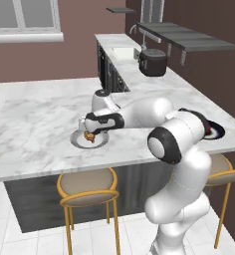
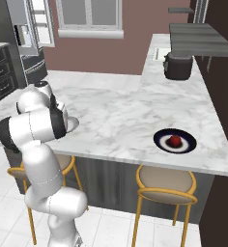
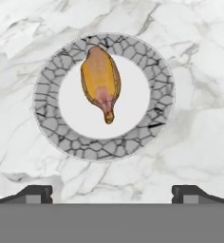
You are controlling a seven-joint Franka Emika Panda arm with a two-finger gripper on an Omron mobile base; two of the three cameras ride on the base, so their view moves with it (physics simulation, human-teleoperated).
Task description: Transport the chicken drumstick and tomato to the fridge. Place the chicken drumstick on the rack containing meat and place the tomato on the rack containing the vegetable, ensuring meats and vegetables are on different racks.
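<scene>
The chicken drumstick (image 3: 101,80), golden-brown with a thin pinkish end, lies on a white plate with a grey crackled rim (image 3: 47,76). That plate (image 1: 80,142) sits near the counter's front edge. My gripper (image 3: 113,193) hovers a little above it, open and holding nothing, fingertips (image 3: 35,192) wide apart. In the left base view the gripper (image 1: 89,130) hangs right over the drumstick (image 1: 91,136). The tomato (image 2: 174,140) rests on a dark round plate (image 2: 159,140) far to the right on the same counter. The fridge (image 2: 33,34) stands at the back left, and its racks are showing.
A marble L-shaped counter (image 1: 35,114) carries both plates. A dark rounded appliance (image 1: 152,62) and a sink (image 1: 123,53) sit on the far wing, under a grey wall shelf (image 1: 189,36). Gold-legged stools (image 1: 87,191) (image 2: 165,185) stand at the counter's front.
</scene>
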